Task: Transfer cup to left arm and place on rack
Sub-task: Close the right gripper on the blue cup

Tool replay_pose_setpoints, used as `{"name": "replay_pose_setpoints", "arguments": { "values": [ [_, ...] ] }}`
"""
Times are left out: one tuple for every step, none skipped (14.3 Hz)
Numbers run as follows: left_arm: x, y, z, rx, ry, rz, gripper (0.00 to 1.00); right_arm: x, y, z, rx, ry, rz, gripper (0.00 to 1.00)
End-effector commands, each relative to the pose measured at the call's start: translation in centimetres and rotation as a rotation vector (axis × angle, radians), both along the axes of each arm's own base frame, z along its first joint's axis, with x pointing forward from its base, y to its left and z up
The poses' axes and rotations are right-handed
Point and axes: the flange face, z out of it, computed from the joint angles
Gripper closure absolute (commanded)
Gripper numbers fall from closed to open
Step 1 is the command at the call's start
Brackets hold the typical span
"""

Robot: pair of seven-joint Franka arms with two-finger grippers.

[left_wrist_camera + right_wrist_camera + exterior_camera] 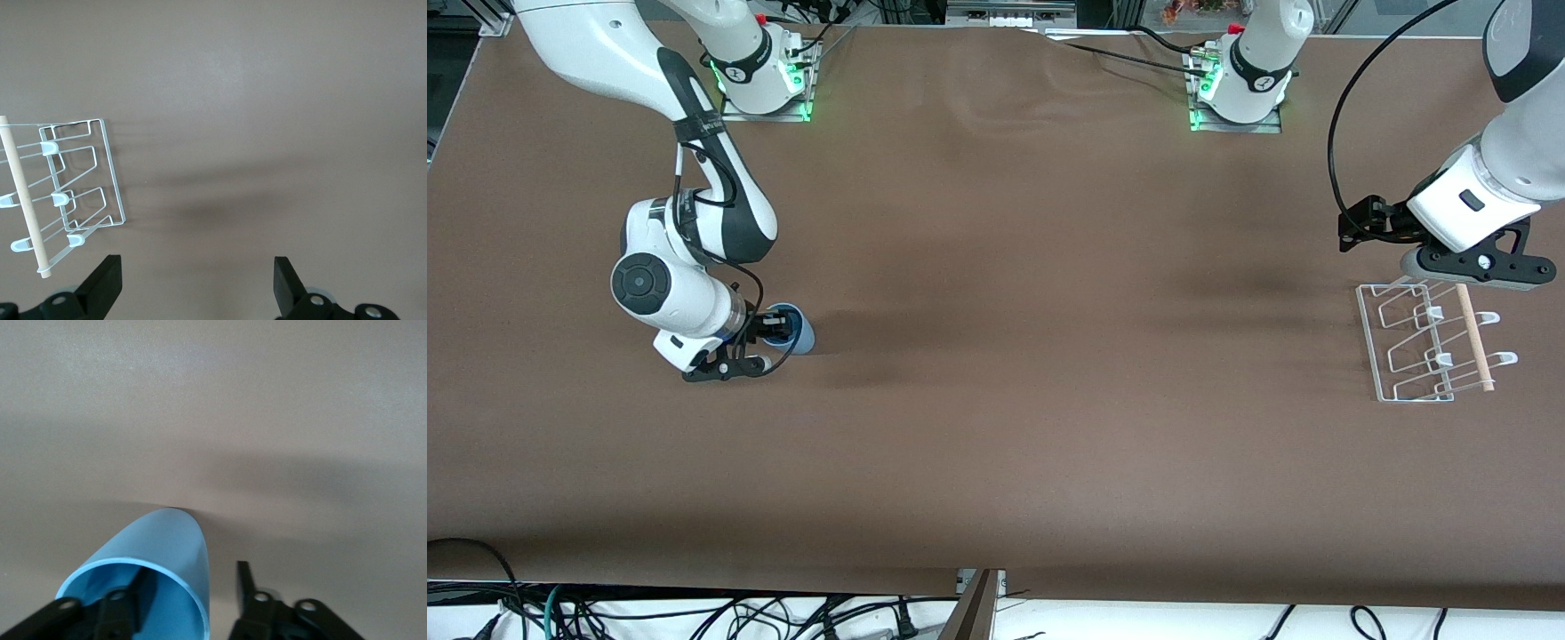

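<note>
The light-blue cup (801, 334) stands on the brown table toward the right arm's end. My right gripper (770, 328) is low at the cup and open: one finger is inside the cup and the other outside its wall, with a gap showing in the right wrist view (195, 573). The cup's rim and wall fill that view's lower part (170, 540). The white wire rack (1427, 342) with its wooden dowel (1474, 338) lies at the left arm's end. My left gripper (1472, 267) hangs open and empty over the rack's edge nearest the bases (197, 265).
The rack shows in the left wrist view (80, 180) with its dowel (23, 200) off to one side of the fingers. A black cable (1343, 133) loops from the left arm. Cables lie below the table's front edge (694, 613).
</note>
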Motion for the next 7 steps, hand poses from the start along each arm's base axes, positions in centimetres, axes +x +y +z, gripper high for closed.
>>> {"name": "replay_pose_setpoints", "arguments": {
  "values": [
    [-0.2,-0.1,0.5,-0.024,0.000,0.006,0.00,0.0,0.3,0.7,0.010,-0.012,-0.021,1.00],
    [-0.2,-0.1,0.5,-0.024,0.000,0.006,0.00,0.0,0.3,0.7,0.010,-0.012,-0.016,1.00],
    [-0.2,-0.1,0.5,-0.024,0.000,0.006,0.00,0.0,0.3,0.7,0.010,-0.013,-0.018,1.00],
    [-0.2,-0.1,0.5,-0.024,0.000,0.006,0.00,0.0,0.4,0.7,0.010,-0.012,-0.018,1.00],
    [-0.2,-0.1,0.5,-0.024,0.000,0.006,0.00,0.0,0.5,0.7,0.010,-0.012,-0.016,1.00],
    [-0.2,-0.1,0.5,-0.024,0.000,0.006,0.00,0.2,0.7,1.1,0.012,-0.019,-0.017,1.00],
    [-0.2,-0.1,0.5,-0.024,0.000,0.006,0.00,0.7,1.0,2.1,0.013,-0.024,-0.042,1.00]
  ]
}}
